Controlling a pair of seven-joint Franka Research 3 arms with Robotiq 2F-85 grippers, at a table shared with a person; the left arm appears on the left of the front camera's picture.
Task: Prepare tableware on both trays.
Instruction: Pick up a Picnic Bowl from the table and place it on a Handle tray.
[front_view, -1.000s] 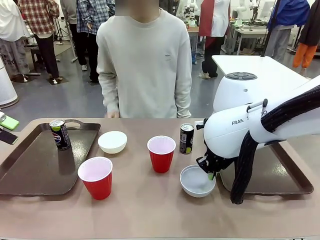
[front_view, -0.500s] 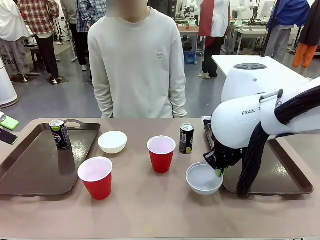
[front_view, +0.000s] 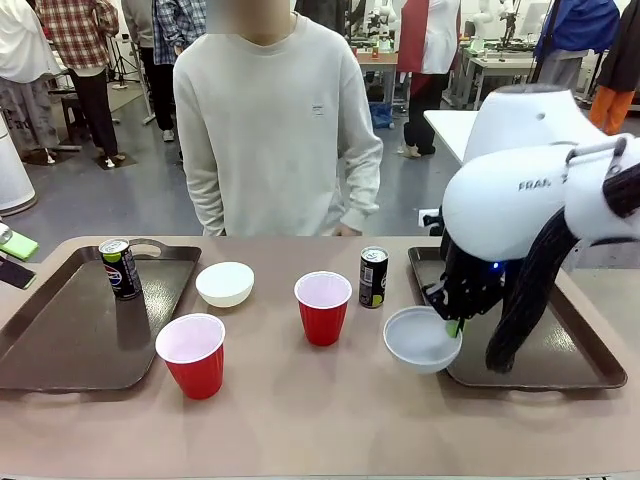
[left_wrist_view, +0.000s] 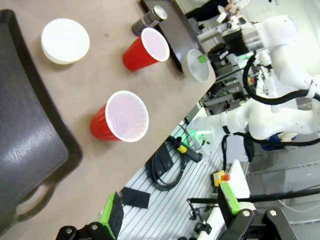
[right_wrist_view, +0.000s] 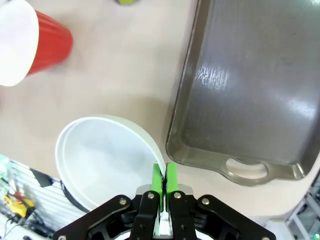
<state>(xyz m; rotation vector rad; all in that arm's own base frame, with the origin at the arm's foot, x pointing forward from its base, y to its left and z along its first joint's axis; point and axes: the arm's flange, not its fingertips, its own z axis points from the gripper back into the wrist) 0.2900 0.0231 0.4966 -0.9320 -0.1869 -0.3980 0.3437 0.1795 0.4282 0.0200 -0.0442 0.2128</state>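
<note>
My right gripper (front_view: 452, 327) is shut on the rim of a white bowl (front_view: 420, 340) and holds it just off the table, at the left rim of the right tray (front_view: 575, 365). In the right wrist view the green pads (right_wrist_view: 163, 180) pinch the bowl's (right_wrist_view: 105, 160) edge beside the tray's (right_wrist_view: 250, 100) handle end. A second white bowl (front_view: 225, 283), two red cups (front_view: 190, 355) (front_view: 323, 307) and a dark can (front_view: 373, 276) stand on the table. Another can (front_view: 120, 268) stands on the left tray (front_view: 60, 340). My left gripper (left_wrist_view: 170, 210) hangs open high up by the left tray's outer edge.
A person in a light sweater (front_view: 275, 120) stands at the far side, hands off the table. The green-padded fingers of my left gripper hang beyond the left tray. The right tray's floor is bare.
My right arm has lifted the bowl and carried it to the right, toward the right tray. The person shifted slightly. Everything else stayed put.
</note>
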